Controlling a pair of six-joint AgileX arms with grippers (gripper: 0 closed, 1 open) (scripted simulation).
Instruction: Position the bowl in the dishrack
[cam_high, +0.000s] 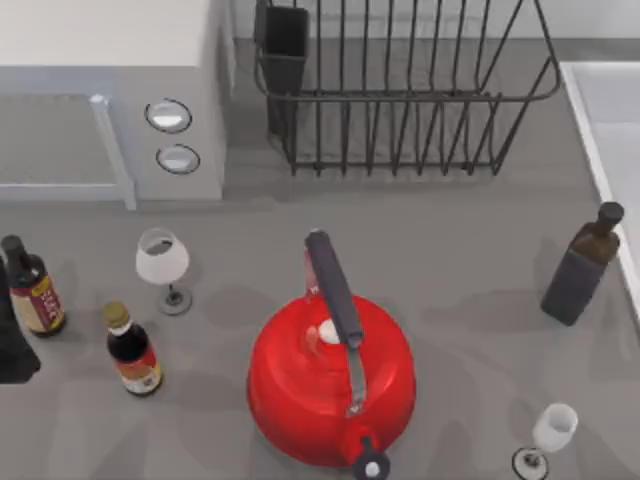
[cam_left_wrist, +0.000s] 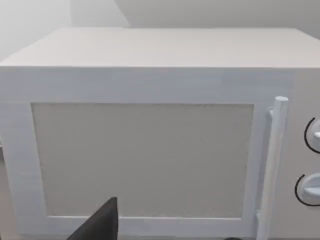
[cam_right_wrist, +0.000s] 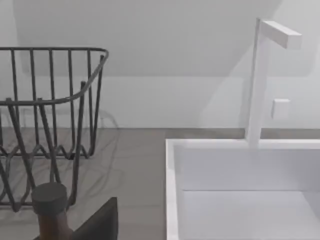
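Grey countertop holds the dishrack (cam_high: 400, 90) far from the left pincer (cam_high: 15, 350); its state: cannot tell.

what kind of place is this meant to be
Most likely a rendered kitchen counter: a white microwave at the top view's left, a black wire dishrack behind a red kettle, and a sink.

Left arm (cam_high: 12, 345) sits parked at the table's left edge.
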